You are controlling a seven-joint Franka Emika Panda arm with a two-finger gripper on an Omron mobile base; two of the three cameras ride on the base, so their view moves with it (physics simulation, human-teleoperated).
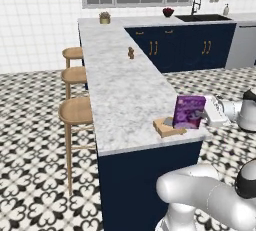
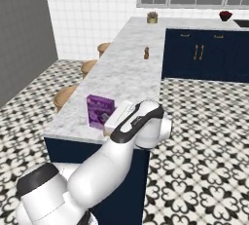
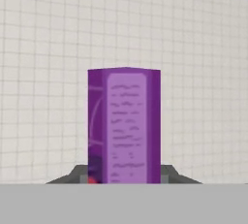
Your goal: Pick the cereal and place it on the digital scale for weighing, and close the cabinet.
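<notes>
The cereal [image 1: 189,111] is a purple box held upright at the near right end of the marble island counter [image 1: 120,90]. My gripper [image 1: 202,115] is shut on its right side, with the white hand reaching in from the right. Just below and left of the box lies the digital scale [image 1: 169,127], a low tan slab; whether the box touches it I cannot tell. From the other side the cereal [image 2: 99,110] stands left of my hand. In the hand view the cereal [image 3: 124,126] sits between my dark fingers [image 3: 77,174]. The cabinet is out of view.
Three wooden stools [image 1: 75,110] line the island's left side. A small brown figure [image 1: 131,52] and a potted plant [image 1: 104,18] stand further back on the counter. Low navy counter cabinets [image 1: 180,45], a sink with a faucet [image 1: 196,5] and a red bowl [image 1: 168,11] are behind.
</notes>
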